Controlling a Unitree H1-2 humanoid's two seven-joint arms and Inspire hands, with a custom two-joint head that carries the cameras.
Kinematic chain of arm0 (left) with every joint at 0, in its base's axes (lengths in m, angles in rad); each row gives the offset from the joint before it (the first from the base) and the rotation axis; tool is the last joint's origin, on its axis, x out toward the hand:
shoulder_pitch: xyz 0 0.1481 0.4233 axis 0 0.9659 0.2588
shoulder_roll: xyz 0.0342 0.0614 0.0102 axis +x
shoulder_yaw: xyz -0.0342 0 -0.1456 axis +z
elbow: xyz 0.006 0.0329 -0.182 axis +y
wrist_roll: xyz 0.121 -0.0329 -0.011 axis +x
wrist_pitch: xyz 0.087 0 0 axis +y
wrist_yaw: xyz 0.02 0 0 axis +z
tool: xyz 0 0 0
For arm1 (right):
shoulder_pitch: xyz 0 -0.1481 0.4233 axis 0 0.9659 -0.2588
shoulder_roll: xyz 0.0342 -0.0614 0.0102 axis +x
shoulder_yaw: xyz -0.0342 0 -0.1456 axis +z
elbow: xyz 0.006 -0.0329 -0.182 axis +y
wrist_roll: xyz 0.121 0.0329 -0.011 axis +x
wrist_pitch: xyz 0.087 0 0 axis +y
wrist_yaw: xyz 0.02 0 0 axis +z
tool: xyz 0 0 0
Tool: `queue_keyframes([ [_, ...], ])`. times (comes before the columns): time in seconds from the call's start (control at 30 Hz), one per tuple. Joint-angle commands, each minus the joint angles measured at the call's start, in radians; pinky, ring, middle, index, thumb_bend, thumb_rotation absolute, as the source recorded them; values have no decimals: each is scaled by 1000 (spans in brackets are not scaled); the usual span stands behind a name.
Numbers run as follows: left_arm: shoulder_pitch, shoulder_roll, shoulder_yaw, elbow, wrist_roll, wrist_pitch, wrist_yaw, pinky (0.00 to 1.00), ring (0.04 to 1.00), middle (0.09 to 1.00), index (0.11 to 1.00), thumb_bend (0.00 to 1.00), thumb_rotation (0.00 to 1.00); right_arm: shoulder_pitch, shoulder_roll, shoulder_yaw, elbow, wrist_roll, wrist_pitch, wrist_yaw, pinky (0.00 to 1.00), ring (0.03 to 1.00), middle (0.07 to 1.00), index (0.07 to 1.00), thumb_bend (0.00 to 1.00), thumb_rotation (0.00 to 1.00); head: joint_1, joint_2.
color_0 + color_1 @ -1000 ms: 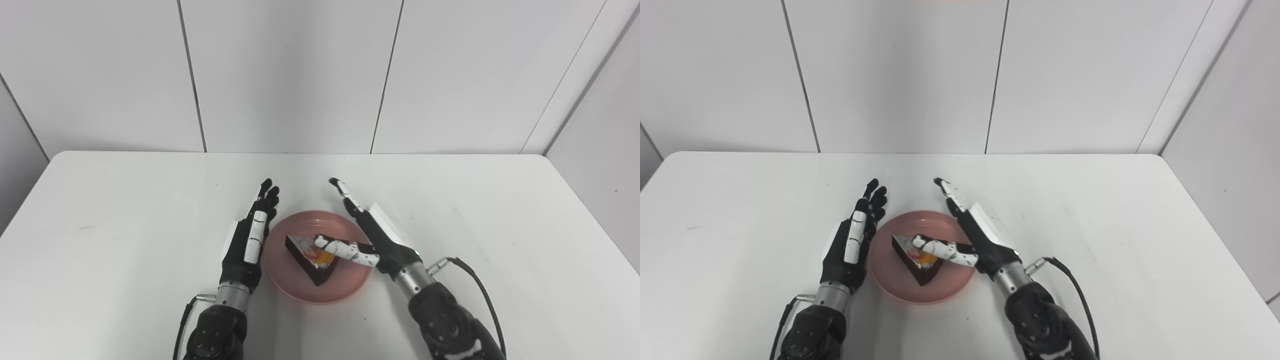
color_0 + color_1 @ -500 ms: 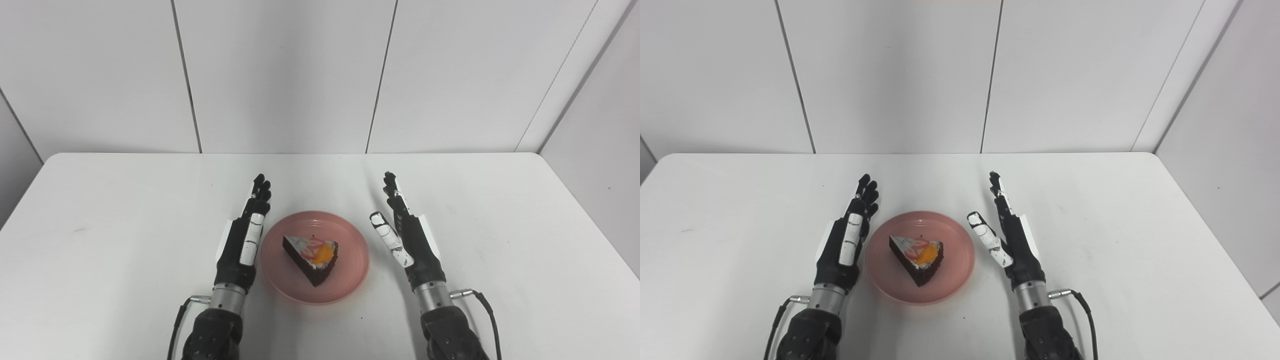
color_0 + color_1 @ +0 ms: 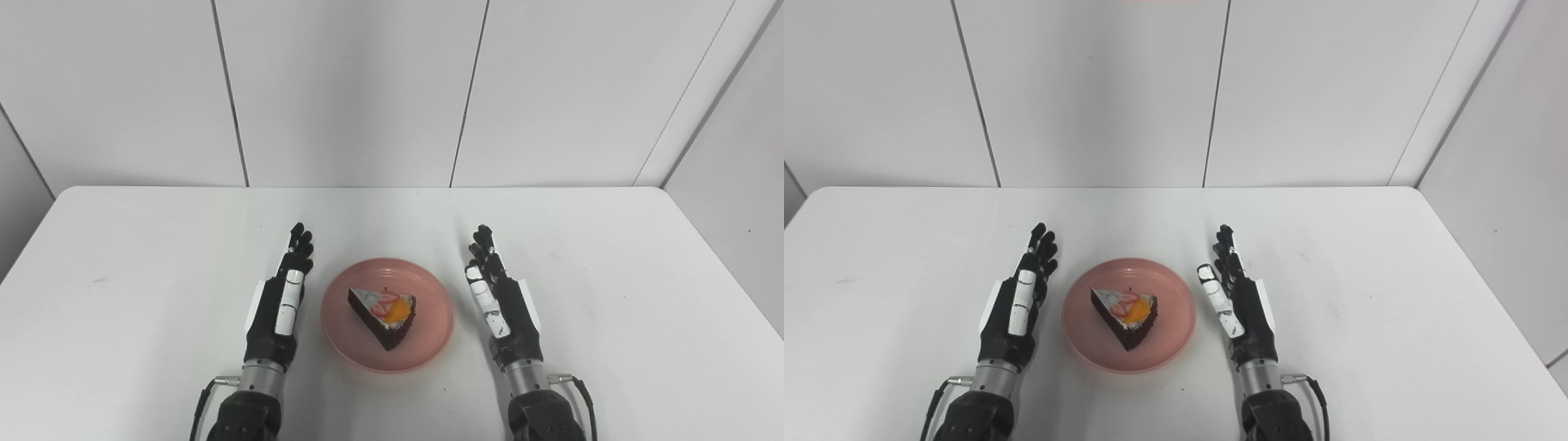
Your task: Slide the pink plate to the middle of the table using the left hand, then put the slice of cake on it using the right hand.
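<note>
A pink plate (image 3: 425,343) sits in the middle of the white table. A dark chocolate cake slice (image 3: 383,310) with cream and fruit on top lies on the plate. My left hand (image 3: 278,306) is open, fingers straight, a little to the left of the plate and apart from it. My right hand (image 3: 502,303) is open, fingers straight, to the right of the plate and apart from it. Both hands hold nothing. The scene shows the same in the right eye view, with the plate (image 3: 1170,346) between the hands.
The white table (image 3: 122,294) ends at a white panelled wall at the back. Its right edge (image 3: 723,263) runs close to a side wall. Cables trail from both wrists near the front edge.
My right hand moved away from over the cake slice, drew back to the right of the plate and opened flat. My left hand moved a little left and back from the plate.
</note>
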Motion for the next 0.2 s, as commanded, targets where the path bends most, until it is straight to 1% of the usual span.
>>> queue_keyframes([
  [0.0, 46, 11, 6, 23, -25, 11, -12, 1000, 1000, 1000, 1000, 698, 1000, -12, 13, 0, -23, 1, 16, 0, 1000, 1000, 1000, 1000, 705, 835, -7, 4],
  [0.17, 44, 21, 5, 22, -31, 21, -20, 1000, 1000, 1000, 1000, 699, 1000, -16, 21, 3, -22, -5, 32, 0, 1000, 1000, 1000, 1000, 681, 852, -12, 4],
])
